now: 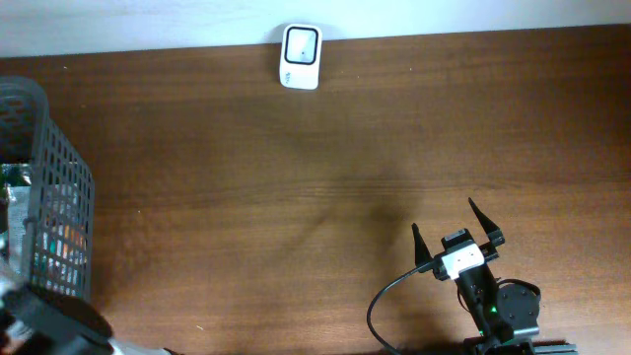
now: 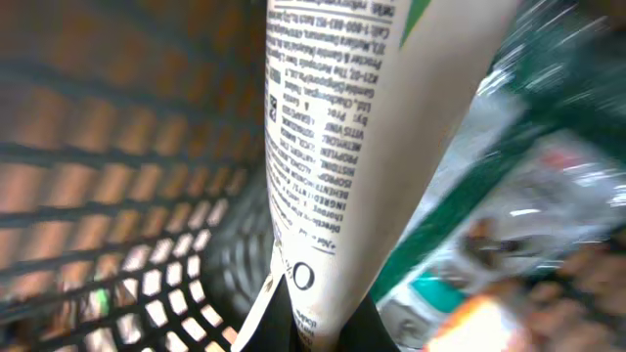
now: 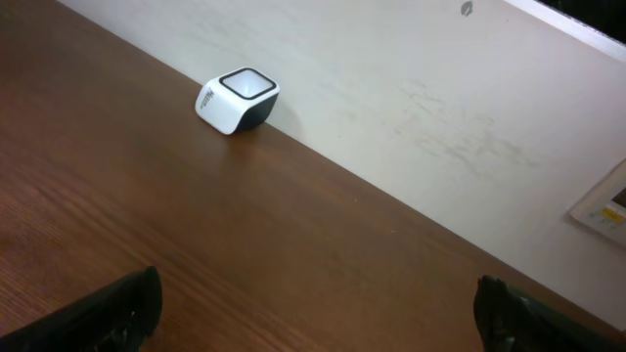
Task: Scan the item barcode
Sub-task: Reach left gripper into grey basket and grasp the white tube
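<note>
The item is a white tube (image 2: 362,137) with fine black print, seen close up in the left wrist view inside the dark mesh basket (image 2: 117,196). My left gripper (image 2: 318,318) is shut on the tube's lower end, one black jaw on each side. Overhead, the basket (image 1: 61,187) stands at the table's left edge, with the left arm (image 1: 49,320) blurred at its near end. The white scanner (image 1: 300,56) sits at the table's far edge, also visible as the scanner (image 3: 238,98) in the right wrist view. My right gripper (image 1: 444,217) is open and empty at the near right.
Green and white packaged goods (image 2: 509,196) lie in the basket beside the tube. A pale wall (image 3: 440,108) runs behind the scanner. A black cable (image 1: 385,301) loops by the right arm's base on the brown wooden table (image 1: 296,177).
</note>
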Robot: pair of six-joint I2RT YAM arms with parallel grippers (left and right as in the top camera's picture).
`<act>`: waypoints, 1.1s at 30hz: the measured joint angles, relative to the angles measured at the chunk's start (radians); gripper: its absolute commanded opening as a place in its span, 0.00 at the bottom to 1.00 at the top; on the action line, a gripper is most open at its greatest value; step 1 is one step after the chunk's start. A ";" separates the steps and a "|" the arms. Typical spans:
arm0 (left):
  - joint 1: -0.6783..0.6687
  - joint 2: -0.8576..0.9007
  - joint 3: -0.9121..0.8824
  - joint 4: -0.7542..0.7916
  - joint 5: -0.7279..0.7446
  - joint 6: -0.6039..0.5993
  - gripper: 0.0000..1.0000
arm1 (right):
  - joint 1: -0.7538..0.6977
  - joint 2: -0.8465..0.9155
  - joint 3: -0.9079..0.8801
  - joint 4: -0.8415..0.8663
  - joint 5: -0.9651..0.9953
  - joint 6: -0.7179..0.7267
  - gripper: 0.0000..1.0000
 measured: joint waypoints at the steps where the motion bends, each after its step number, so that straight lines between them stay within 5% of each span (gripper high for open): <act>1: -0.018 -0.036 0.008 0.006 0.001 0.000 0.00 | 0.000 0.000 0.000 0.000 0.000 0.000 0.98; 12: -0.305 -0.239 0.016 0.002 -0.078 -0.092 0.00 | 0.000 0.000 0.000 0.000 0.000 0.000 0.98; 22: -0.514 -0.261 0.018 -0.208 -0.075 -0.474 0.00 | 0.000 0.000 0.000 0.000 0.000 0.000 0.98; 33: -0.664 -0.261 0.018 -0.211 -0.083 -0.528 0.00 | 0.000 0.000 0.000 0.000 0.000 0.000 0.98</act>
